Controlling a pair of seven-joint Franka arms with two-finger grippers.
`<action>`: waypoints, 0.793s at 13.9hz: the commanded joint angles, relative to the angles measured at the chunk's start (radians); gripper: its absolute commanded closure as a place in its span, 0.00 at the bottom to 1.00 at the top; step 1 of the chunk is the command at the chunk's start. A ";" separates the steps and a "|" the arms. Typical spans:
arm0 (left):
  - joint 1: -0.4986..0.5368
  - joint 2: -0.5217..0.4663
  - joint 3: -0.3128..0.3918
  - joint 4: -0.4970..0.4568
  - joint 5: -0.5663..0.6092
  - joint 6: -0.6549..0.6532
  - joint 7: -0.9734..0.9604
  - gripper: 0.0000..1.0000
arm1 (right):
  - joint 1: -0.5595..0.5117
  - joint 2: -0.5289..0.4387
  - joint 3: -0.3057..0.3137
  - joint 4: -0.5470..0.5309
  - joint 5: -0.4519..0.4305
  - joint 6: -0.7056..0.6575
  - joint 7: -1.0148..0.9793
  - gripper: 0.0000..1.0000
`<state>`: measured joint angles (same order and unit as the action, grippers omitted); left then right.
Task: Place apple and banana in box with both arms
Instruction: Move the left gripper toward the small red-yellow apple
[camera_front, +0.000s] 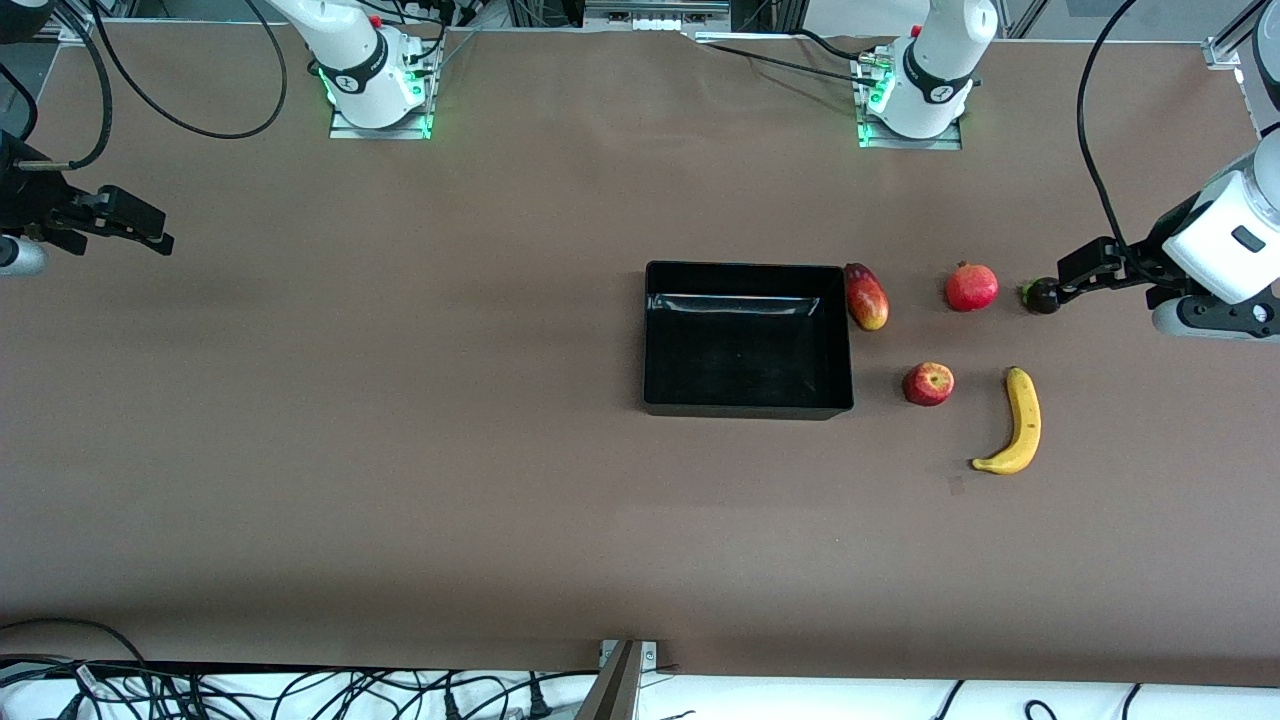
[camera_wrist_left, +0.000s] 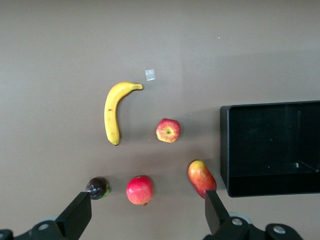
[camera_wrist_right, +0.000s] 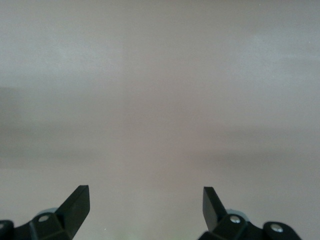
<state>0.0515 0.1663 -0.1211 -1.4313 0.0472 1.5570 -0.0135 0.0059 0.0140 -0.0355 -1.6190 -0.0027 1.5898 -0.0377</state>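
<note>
The apple (camera_front: 928, 383), red with yellow patches, lies on the table between the box and the banana; it also shows in the left wrist view (camera_wrist_left: 168, 130). The curved yellow banana (camera_front: 1020, 422) lies toward the left arm's end (camera_wrist_left: 113, 111). The black box (camera_front: 748, 408) stands empty mid-table (camera_wrist_left: 224, 150). My left gripper (camera_front: 1078, 272) is open and empty in the air above the fruits at the left arm's end (camera_wrist_left: 147, 200). My right gripper (camera_front: 150, 232) is open and empty over bare table at the right arm's end (camera_wrist_right: 145, 191).
A red-yellow mango (camera_front: 867, 297) lies against the box's side wall. A red pomegranate (camera_front: 972, 287) and a small dark fruit (camera_front: 1040, 296) lie farther from the front camera than the apple and banana. A small pale scrap (camera_wrist_left: 150, 75) lies by the banana's tip.
</note>
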 joint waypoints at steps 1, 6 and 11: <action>-0.018 0.013 -0.005 0.019 0.066 -0.003 0.006 0.00 | -0.015 -0.003 0.009 0.007 0.015 -0.004 0.002 0.00; -0.041 0.019 -0.017 0.012 0.074 -0.008 0.013 0.00 | -0.015 -0.003 0.009 0.007 0.015 -0.016 0.005 0.00; -0.029 -0.020 -0.006 0.020 0.060 -0.002 0.015 0.00 | -0.015 -0.003 0.009 0.007 0.015 -0.017 0.004 0.00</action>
<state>0.0159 0.1760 -0.1326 -1.4268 0.0972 1.5598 -0.0136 0.0057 0.0140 -0.0355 -1.6190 -0.0027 1.5852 -0.0377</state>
